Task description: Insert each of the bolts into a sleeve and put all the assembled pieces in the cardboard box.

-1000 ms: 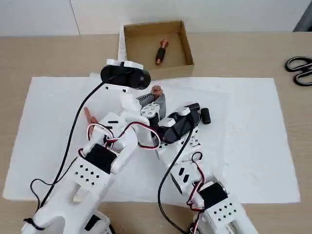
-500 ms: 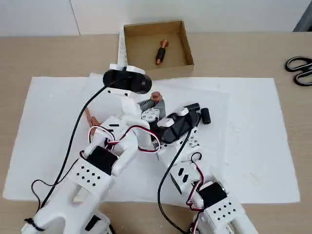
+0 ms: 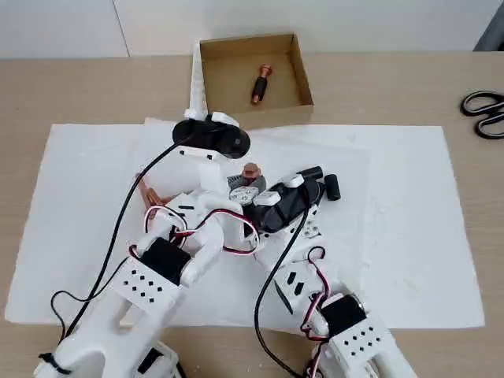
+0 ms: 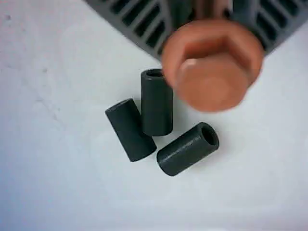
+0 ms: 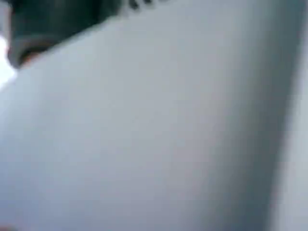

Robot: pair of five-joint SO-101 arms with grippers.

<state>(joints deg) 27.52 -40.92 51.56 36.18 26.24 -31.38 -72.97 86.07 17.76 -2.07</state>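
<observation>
From my station, the left arm (image 3: pixel 169 252) rose from the near edge of the counter (image 3: pixel 71 87) and bent forward, with its wrist tipped down over the middle of the white sheet (image 3: pixel 409 220). The left gripper (image 3: pixel 249 181) had its grey ribbed fingers (image 4: pixel 139 19) clamped on the shank of a copper bolt (image 4: pixel 211 67), whose head faced the wrist camera. In the left wrist view that bolt hung above three black sleeves lying on the sheet. The first sleeve (image 4: pixel 156 102) and the second sleeve (image 4: pixel 130 129) lay close side by side, spreading apart at one end. The third sleeve (image 4: pixel 187 148) lay slantwise just beside their other ends, its bore showing.

The right arm (image 3: pixel 346 315) came in from the near right corner, forearm angled toward the centre. The right gripper (image 3: pixel 279 206) sat low over the sheet just beside the left one; I could not tell how it was set, as its own wrist view gave me a blur of pale surface.

At the far side of the counter, the cardboard box (image 3: pixel 303 79) held one assembled piece (image 3: pixel 261 83). A second bolt (image 3: pixel 146 189) lay on the sheet beside the left arm. Scissors (image 3: pixel 482 110) lay well apart at the right edge.
</observation>
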